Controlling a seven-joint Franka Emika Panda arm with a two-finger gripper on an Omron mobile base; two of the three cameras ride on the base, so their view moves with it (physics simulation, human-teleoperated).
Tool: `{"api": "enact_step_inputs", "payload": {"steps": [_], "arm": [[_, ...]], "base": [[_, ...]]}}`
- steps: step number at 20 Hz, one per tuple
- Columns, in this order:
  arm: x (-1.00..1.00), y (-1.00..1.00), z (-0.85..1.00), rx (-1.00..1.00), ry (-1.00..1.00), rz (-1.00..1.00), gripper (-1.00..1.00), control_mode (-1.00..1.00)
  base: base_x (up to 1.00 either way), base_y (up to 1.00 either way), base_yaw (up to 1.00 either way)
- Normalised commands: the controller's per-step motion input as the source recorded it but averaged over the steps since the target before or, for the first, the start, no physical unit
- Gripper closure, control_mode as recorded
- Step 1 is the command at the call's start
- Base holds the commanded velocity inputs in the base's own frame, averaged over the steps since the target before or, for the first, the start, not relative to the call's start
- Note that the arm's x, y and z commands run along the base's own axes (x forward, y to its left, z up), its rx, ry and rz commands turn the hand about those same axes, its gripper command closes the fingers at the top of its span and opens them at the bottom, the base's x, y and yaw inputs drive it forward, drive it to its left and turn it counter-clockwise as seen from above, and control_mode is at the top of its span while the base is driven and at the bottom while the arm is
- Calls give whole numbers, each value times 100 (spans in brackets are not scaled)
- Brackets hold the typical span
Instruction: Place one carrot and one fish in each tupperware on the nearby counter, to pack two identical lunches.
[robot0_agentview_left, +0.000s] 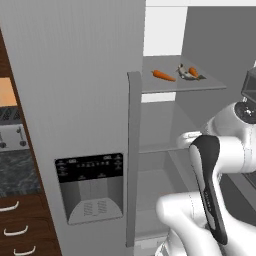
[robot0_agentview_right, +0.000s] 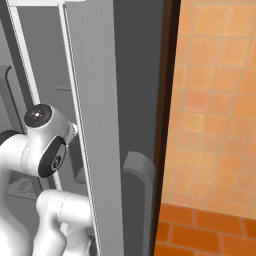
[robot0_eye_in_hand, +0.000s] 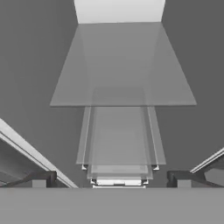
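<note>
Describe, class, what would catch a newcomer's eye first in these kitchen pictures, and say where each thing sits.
The bright orange carrot stands out on the upper fridge shelf, with a second carrot and a pale fish close to its right. In front stands the tall grey fridge door with its dark dispenser panel. The white arm fills the lower right, and in the hand view the tool looks down the empty shelves with its tips wide apart.

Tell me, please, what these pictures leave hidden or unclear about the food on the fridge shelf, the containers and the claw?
- Fish, left base view: too small to make out; a second carrot lies against it.
- Tupperware: the counter is cut off by the left edge, showing a toaster but no containers.
- Claw, hand view: fingertips barely rise above the bottom; it stands open, holding nothing.
- Fridge interior, right base view: blocked by the open door.
</note>
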Motion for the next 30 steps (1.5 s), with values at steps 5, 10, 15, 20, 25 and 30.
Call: {"api": "enact_step_inputs", "payload": {"steps": [5,10,15,20,25,30], "arm": [[0,0,54,-6,-19,6,-100,-100],[0,0,65,-14,-23,9,-100,-100],[0,11,79,-14,-20,9,-100,-100],[0,8,77,-12,-14,6,-100,-100],[20,0,65,1,-3,5,-100,-100],[63,0,6,0,13,5,-100,-100]], "base": [[0,0,0],[0,0,0],[0,0,0],[0,0,0],[0,0,0],[0,0,0]]}}
